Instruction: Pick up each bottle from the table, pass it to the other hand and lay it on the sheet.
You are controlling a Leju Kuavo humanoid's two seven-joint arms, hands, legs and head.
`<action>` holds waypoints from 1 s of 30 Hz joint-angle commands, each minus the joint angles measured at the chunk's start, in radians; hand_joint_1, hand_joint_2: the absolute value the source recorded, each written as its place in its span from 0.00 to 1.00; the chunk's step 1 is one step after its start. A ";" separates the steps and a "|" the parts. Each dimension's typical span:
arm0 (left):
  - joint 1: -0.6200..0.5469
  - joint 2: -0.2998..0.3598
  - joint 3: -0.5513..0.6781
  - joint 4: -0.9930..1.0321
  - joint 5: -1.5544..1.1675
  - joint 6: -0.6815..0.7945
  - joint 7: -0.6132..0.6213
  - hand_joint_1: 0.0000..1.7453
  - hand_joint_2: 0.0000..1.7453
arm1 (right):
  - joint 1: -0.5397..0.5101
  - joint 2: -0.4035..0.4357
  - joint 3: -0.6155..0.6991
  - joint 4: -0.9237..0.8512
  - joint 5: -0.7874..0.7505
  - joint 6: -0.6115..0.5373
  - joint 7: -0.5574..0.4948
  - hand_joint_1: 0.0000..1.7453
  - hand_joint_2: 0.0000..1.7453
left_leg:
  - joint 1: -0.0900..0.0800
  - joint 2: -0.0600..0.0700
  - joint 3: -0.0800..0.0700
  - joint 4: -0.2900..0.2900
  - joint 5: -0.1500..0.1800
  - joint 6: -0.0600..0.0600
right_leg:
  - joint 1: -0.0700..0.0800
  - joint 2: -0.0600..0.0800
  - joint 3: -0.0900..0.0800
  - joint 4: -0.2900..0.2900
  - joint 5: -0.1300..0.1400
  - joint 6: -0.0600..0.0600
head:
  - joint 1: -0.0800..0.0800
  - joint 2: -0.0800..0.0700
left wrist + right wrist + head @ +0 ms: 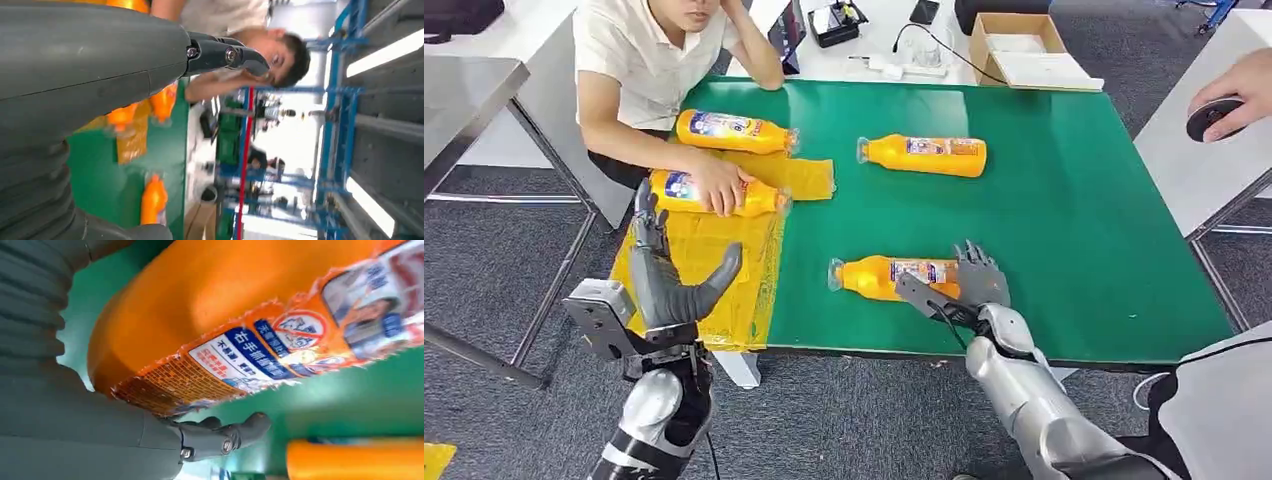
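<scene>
Several orange bottles lie on the green table [1044,220]. The nearest bottle [884,276] [240,305] lies on its side by the front edge, cap to the left. My right hand [964,285] [75,420] straddles its base end, fingers straight behind it and thumb [225,436] in front; the bottle still rests on the table. My left hand [669,270] [100,60] hovers empty over the yellow sheet [714,270], fingers spread. Another bottle [924,154] [154,200] lies mid-table. Two more bottles [729,132] [679,190] lie at the sheet's far end.
A person sits at the table's far left corner, one hand [719,185] resting on the nearer sheet bottle. Another person's hand [1234,95] holds a mouse on the grey table at right. A cardboard box [1019,45] and cables lie behind the green table.
</scene>
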 commanded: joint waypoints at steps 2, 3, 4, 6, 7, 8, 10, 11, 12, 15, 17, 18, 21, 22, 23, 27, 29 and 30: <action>-0.058 0.011 -0.042 0.086 0.018 -0.025 0.020 0.00 1.00 | -0.039 -0.036 0.067 0.127 0.003 0.067 0.024 0.00 1.00 | 0.001 -0.002 0.005 -0.001 0.000 -0.001 | 0.001 -0.001 0.005 -0.001 0.000 -0.002 | 0.000 0.000; -0.058 0.011 -0.042 0.086 0.018 -0.025 0.020 0.00 1.00 | -0.039 -0.036 0.067 0.127 0.003 0.067 0.024 0.00 1.00 | 0.000 -0.002 0.005 -0.001 0.000 -0.001 | 0.000 -0.001 0.005 -0.001 0.000 -0.001 | 0.000 0.000; -0.058 0.011 -0.042 0.086 0.018 -0.025 0.020 0.00 1.00 | -0.039 -0.036 0.067 0.127 0.003 0.067 0.024 0.00 1.00 | 0.001 -0.003 0.006 -0.001 0.000 -0.002 | 0.001 -0.002 0.007 -0.001 0.000 -0.002 | 0.000 0.000; -0.058 0.011 -0.042 0.086 0.018 -0.025 0.020 0.00 1.00 | -0.039 -0.036 0.067 0.127 0.003 0.067 0.024 0.00 1.00 | 0.000 -0.002 0.006 -0.001 0.000 -0.001 | 0.000 -0.001 0.006 -0.001 0.000 -0.001 | 0.000 0.000; -0.059 0.013 -0.044 0.090 0.021 -0.031 0.022 0.00 1.00 | -0.041 -0.033 0.070 0.129 0.004 0.081 0.030 0.00 1.00 | 0.001 -0.002 0.006 -0.001 0.000 -0.001 | 0.001 -0.001 0.007 -0.002 0.000 -0.002 | 0.000 0.000; -0.062 0.011 -0.045 0.096 0.021 -0.032 0.022 0.00 1.00 | -0.042 -0.034 0.066 0.129 -0.009 0.100 0.034 0.00 1.00 | 0.001 -0.002 0.006 -0.001 0.000 -0.001 | 0.001 -0.001 0.007 -0.001 0.000 -0.001 | 0.000 0.000; -0.065 0.008 -0.048 0.106 0.025 -0.035 0.025 0.00 1.00 | -0.040 -0.036 0.067 0.132 -0.014 0.115 0.035 0.18 1.00 | 0.001 -0.002 0.007 -0.001 0.000 -0.002 | 0.001 -0.002 0.008 -0.002 0.000 -0.003 | 0.000 0.000; -0.067 0.007 -0.049 0.113 0.029 -0.038 0.026 0.00 1.00 | -0.034 -0.037 0.059 0.132 -0.031 0.128 0.026 0.98 1.00 | 0.001 -0.003 0.007 -0.001 0.000 -0.002 | 0.001 -0.002 0.008 -0.002 0.000 -0.002 | 0.000 0.000; -0.068 0.007 -0.050 0.116 0.029 -0.038 0.026 0.00 1.00 | -0.028 -0.038 0.056 0.135 -0.036 0.132 0.023 1.00 1.00 | 0.001 -0.002 0.007 -0.001 0.000 -0.001 | 0.001 -0.002 0.008 -0.001 0.000 -0.001 | 0.000 0.000; -0.070 0.007 -0.050 0.122 0.032 -0.039 0.024 0.00 1.00 | -0.013 -0.037 0.044 0.130 -0.061 0.131 -0.007 1.00 1.00 | 0.002 -0.004 0.009 -0.002 0.000 -0.002 | 0.002 -0.003 0.010 -0.003 0.000 -0.002 | 0.000 0.000; -0.070 0.008 -0.050 0.122 0.032 -0.039 0.024 0.00 1.00 | -0.011 -0.037 0.044 0.130 -0.062 0.129 -0.009 1.00 1.00 | 0.002 -0.004 0.009 -0.002 0.000 -0.001 | 0.002 -0.003 0.010 -0.003 0.000 -0.002 | 0.000 0.000; -0.070 0.008 -0.050 0.122 0.032 -0.039 0.024 0.00 1.00 | -0.011 -0.037 0.044 0.130 -0.062 0.129 -0.009 1.00 1.00 | 0.001 -0.003 0.009 -0.002 0.000 -0.001 | 0.001 -0.002 0.010 -0.002 0.000 -0.001 | 0.000 0.000; -0.066 0.010 -0.051 0.118 0.037 -0.039 0.022 0.00 1.00 | 0.006 -0.031 0.002 0.118 -0.132 0.134 -0.094 1.00 1.00 | 0.001 -0.002 0.010 -0.001 0.000 -0.001 | 0.001 -0.001 0.010 -0.002 0.000 -0.001 | 0.000 0.000; -0.065 0.012 -0.055 0.118 0.042 -0.041 0.018 0.00 1.00 | 0.018 -0.028 -0.019 0.111 -0.173 0.135 -0.152 1.00 1.00 | 0.001 -0.003 0.011 -0.002 0.000 -0.001 | 0.002 -0.002 0.011 -0.003 0.000 -0.002 | 0.000 0.000; -0.062 0.015 -0.061 0.116 0.047 -0.043 0.015 0.00 1.00 | 0.034 -0.025 -0.042 0.102 -0.222 0.133 -0.217 1.00 1.00 | 0.001 -0.003 0.010 -0.001 0.000 -0.001 | 0.001 -0.002 0.011 -0.002 0.000 -0.001 | 0.000 0.000; -0.059 0.061 -0.119 0.146 0.020 -0.103 0.055 0.00 1.00 | 0.082 0.007 -0.149 0.060 -0.406 0.153 -0.362 1.00 1.00 | 0.002 -0.001 0.013 -0.003 0.000 -0.002 | 0.002 0.000 0.013 -0.004 0.000 -0.002 | 0.000 0.000; -0.056 0.099 -0.167 0.214 -0.059 -0.176 0.095 0.00 1.00 | 0.105 0.015 -0.132 0.008 -0.447 0.144 -0.428 1.00 1.00 | 0.001 0.000 0.013 -0.004 0.000 -0.002 | 0.002 0.001 0.013 -0.004 0.000 -0.003 | 0.000 0.000; -0.036 0.092 -0.161 0.239 -0.089 -0.178 0.084 0.00 1.00 | 0.119 0.019 -0.126 -0.023 -0.475 0.145 -0.452 1.00 1.00 | 0.001 0.001 0.013 -0.003 -0.001 -0.002 | 0.001 0.001 0.012 -0.003 0.000 -0.002 | 0.000 0.000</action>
